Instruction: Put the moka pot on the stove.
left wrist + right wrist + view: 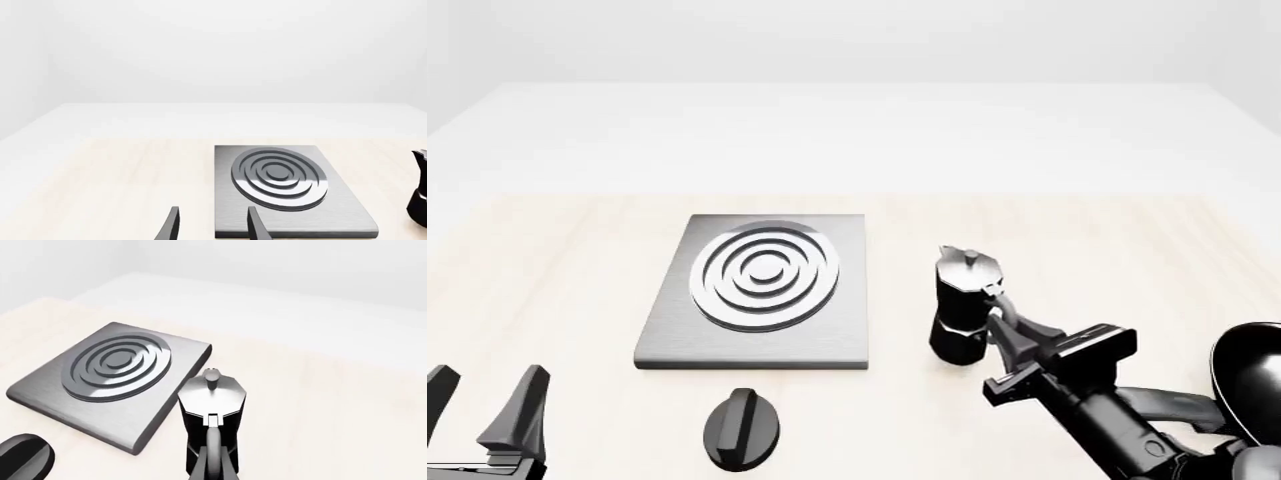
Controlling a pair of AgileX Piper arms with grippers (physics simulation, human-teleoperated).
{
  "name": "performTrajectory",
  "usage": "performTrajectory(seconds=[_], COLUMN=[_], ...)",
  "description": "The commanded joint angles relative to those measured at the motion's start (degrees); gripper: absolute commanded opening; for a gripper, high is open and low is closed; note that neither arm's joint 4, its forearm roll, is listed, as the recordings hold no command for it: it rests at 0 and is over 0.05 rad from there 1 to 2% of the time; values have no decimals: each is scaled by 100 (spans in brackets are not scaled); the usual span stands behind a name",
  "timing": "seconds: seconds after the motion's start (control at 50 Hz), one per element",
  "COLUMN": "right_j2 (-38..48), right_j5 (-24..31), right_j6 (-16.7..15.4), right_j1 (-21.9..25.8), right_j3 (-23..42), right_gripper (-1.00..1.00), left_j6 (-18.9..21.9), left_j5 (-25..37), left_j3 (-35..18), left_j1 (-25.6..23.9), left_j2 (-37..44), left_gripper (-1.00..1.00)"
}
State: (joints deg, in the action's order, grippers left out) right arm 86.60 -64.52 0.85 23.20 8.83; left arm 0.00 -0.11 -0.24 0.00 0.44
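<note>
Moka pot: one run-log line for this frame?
moka pot: upright on table, right of stove | right gripper: at pot handle, closure unclear | left gripper: open, idle

The moka pot [964, 308], black and faceted with a silver lid, stands upright right of centre, seemingly just off the table. The flat grey stove [761, 290], silver rings uppermost, lies left of it.

On the table [1068, 230] ahead of me, the stove [761, 290] lies left of the moka pot [964, 305], just apart. A knob [742, 428] sits nearer me than the stove.
</note>
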Motion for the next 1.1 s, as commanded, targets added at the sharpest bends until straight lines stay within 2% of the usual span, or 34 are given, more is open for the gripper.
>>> performTrajectory(seconds=[0.02, 0.44, 0.7, 0.96, 1.1], right_j2=[-614, -1252, -1703, -1985, -1960], right_j5=[381, 970, 1566, 2123, 2224], right_j6=[-116, -228, -282, -275, -256], right_j1=[-39, 108, 276, 435, 484], right_j3=[56, 313, 668, 1025, 1168], right_gripper=[-100, -100, -100, -100, -100], left_j6=[0, 0, 0, -1, 0], left_j5=[0, 0, 0, 0, 0], left_j3=[0, 0, 0, 0, 0], left_j1=[0, 0, 0, 0, 0], left_j2=[0, 0, 0, -1, 2], left_gripper=[100, 100, 100, 100, 100])
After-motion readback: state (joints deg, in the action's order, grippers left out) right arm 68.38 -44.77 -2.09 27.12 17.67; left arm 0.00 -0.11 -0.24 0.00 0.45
